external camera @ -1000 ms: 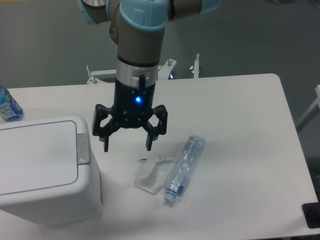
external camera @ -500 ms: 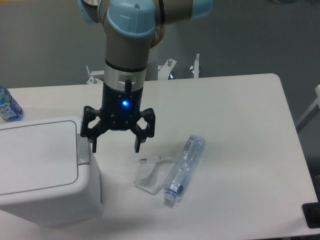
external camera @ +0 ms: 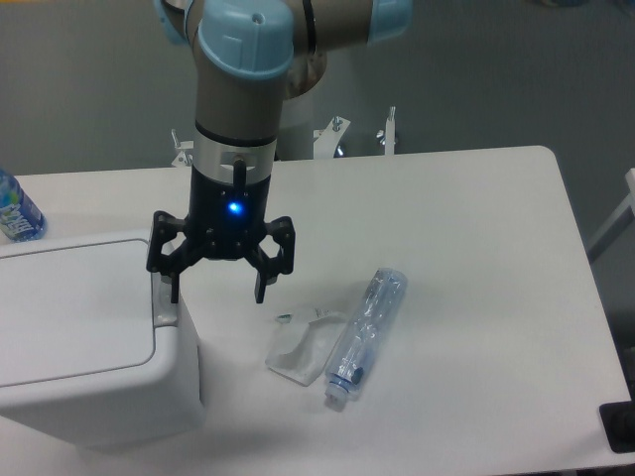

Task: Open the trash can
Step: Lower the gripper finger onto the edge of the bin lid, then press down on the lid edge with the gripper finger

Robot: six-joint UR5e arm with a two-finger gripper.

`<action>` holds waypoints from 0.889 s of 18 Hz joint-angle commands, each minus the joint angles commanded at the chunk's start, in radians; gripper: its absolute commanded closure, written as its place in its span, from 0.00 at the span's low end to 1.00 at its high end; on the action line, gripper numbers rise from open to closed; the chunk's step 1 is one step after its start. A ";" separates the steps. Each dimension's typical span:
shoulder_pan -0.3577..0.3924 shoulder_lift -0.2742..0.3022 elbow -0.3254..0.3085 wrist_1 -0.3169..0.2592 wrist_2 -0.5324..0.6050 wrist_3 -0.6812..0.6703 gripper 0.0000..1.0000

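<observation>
A crushed clear plastic bottle [external camera: 364, 335] lies on the white table [external camera: 476, 228] at about four o'clock from the gripper, touching a flat clear plastic bag [external camera: 301, 349]. A blue-labelled bottle [external camera: 17, 211] stands at the table's nine o'clock edge. The large white plastic trash can [external camera: 94, 337] with rounded corners sits at seven o'clock, its flat lid closed. The black two-finger gripper [external camera: 216, 295] points down at a tilt, jaws spread wide, one fingertip over the can's grey rim tab [external camera: 164, 295].

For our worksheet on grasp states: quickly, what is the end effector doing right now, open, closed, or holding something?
End effector: open, holding nothing, one finger over the trash can's grey tab.
</observation>
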 joint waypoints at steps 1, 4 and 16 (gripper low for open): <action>0.000 -0.002 0.000 0.000 0.000 0.000 0.00; -0.002 -0.003 0.000 0.000 0.000 0.000 0.00; -0.008 -0.009 -0.002 0.003 0.002 0.000 0.00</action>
